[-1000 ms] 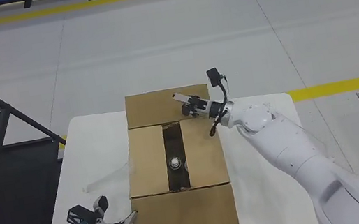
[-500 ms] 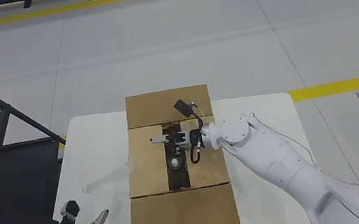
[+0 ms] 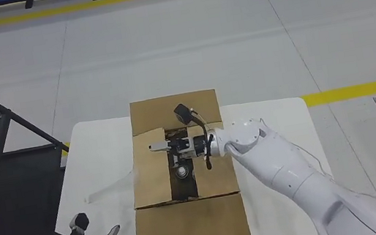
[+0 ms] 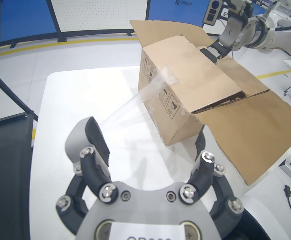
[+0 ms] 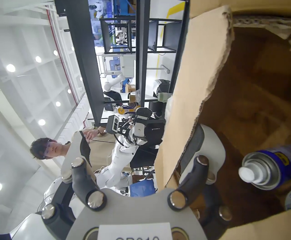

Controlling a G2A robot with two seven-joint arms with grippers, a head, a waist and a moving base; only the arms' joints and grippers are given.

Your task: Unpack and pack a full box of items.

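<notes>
**At the box (image 4: 154,106): right gripper (image 5: 141,130) astride the left flap (image 3: 149,177), left gripper (image 4: 147,137) empty**

Right gripper: spread apart, clamped on nothing. One finger (image 5: 204,145) inside the box, pressed against the underside of the left flap. The other finger outside, clear of the cardboard, with the flap's torn edge between the two. From above: arm reaching in from the right, across the right flap (image 3: 222,180), fingertips at the middle seam, toward the far end.

Left flap: raised off the seam and tilted, inner edge up. Right flap: flat over the box. Far flap (image 3: 158,112) and near flap (image 3: 190,226): folded outward, lying open.

Can (image 5: 259,169): upright inside the box, just beside the inner finger. Blue body, silver rim, white nozzle. From above, visible in the dark gap between left and right flaps, near the middle of the box.

Box: on the white table (image 3: 103,168), about midway across it. Black handling symbols printed on the left wall. Clear tape (image 4: 147,91): stuck at the top edge of that wall, trailing loose, down and out over the table on the left.

Left gripper: fingers wide apart, holding nothing. Low over the near left part of the table, off the box's near left corner and apart from the cardboard, pointed toward the box. Tape's free end close to one fingertip; touching or not, impossible to tell.
</notes>
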